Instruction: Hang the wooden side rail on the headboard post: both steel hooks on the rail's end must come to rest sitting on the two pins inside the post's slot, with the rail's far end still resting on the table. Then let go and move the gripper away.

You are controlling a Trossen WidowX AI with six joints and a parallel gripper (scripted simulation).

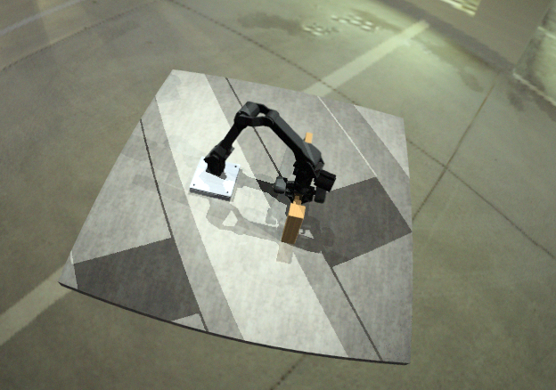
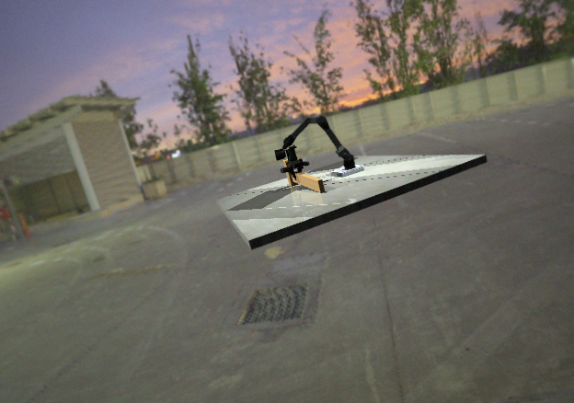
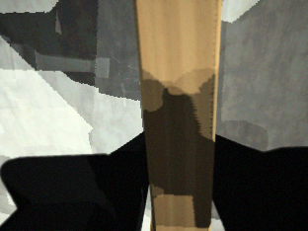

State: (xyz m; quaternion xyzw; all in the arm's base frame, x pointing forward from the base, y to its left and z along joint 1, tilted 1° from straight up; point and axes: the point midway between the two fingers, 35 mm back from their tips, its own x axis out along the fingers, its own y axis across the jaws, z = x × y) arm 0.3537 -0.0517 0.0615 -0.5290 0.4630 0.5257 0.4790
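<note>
The wooden side rail (image 1: 292,226) (image 2: 311,182) (image 3: 180,39) stands on its narrow edge, long and light orange. Its near end is at or very close to the table in the top and exterior views. My gripper (image 1: 297,196) (image 2: 292,174) (image 3: 172,132) is shut on the rail, one black finger on each side. The headboard post (image 1: 308,137) (image 2: 290,180) is upright behind the gripper and mostly covered by the arm in the top view. The steel hooks, the slot and its pins are hidden or too small to see, so I cannot tell whether the hooks sit on the pins.
The arm's white base plate (image 1: 214,183) (image 2: 348,171) is bolted down to the left of the rail in the top view. The arm arches from it over to the rail. The table (image 1: 287,313) (image 2: 403,174) has patterned light and dark patches, and shadows fall around the rail.
</note>
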